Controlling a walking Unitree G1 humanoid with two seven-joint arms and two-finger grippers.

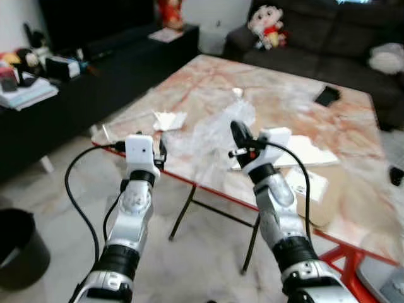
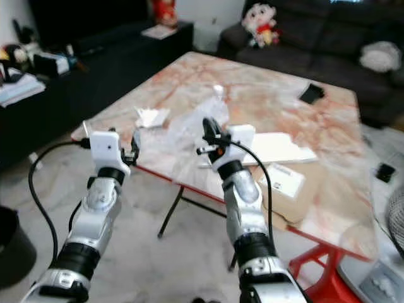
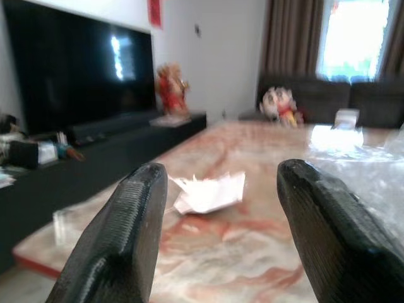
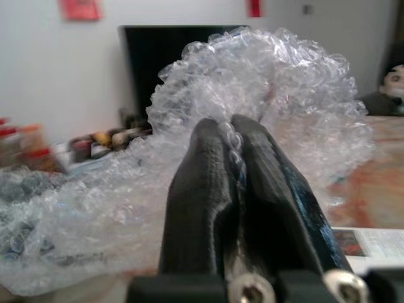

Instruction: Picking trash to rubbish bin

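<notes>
A crumpled sheet of clear bubble wrap (image 1: pixel 211 132) is held up over the marble table (image 1: pixel 265 88). My right gripper (image 1: pixel 237 134) is shut on the bubble wrap (image 4: pixel 252 88), its black fingers (image 4: pixel 214 183) pinching a fold of it well above the table top. A crumpled white paper (image 1: pixel 169 119) lies on the table to the left of the wrap, also seen as the paper (image 3: pixel 208 191) between my left fingers. My left gripper (image 1: pixel 161 151) hovers open at the table's front-left corner, nothing between its fingers (image 3: pixel 120 240).
A black bin (image 1: pixel 19 249) stands on the floor at the lower left. A dark TV console (image 1: pixel 95 76) runs along the left, a sofa (image 1: pixel 328 38) behind the table. White papers (image 1: pixel 309 151), a cardboard box (image 1: pixel 315 189) and a black phone (image 1: pixel 327 96) lie on the table.
</notes>
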